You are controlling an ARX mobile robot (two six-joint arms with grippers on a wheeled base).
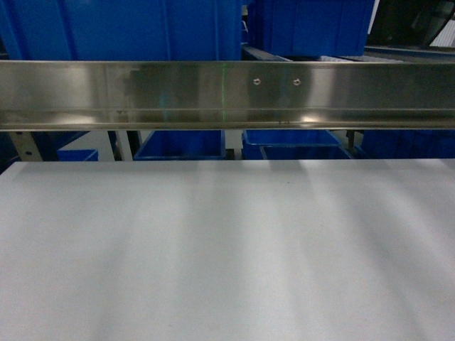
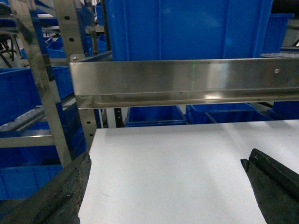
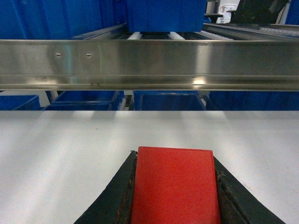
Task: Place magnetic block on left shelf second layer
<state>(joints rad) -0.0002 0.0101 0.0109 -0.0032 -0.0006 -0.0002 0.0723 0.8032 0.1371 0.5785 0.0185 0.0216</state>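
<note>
The red magnetic block [image 3: 174, 186] fills the bottom middle of the right wrist view. My right gripper [image 3: 174, 156] is shut on it, a dark finger pressed against each side, just above the white tabletop [image 3: 56, 154]. Ahead of it runs the steel front rail [image 3: 149, 63] of the rack. In the left wrist view a large blue crate [image 2: 187, 28] sits on the shelf level behind that rail [image 2: 187, 81]. My left gripper [image 2: 167, 158] hangs open over the table's left part, holding nothing. Neither gripper shows in the head view.
The white tabletop [image 1: 227, 249] stretches up to the steel rail [image 1: 227, 92]. Blue crates [image 1: 142, 28] stand above the rail, and more blue crates [image 1: 295, 145] lie below it. Perforated steel uprights [image 2: 39, 79] stand to the left. White rollers [image 3: 135, 35] show behind the rail.
</note>
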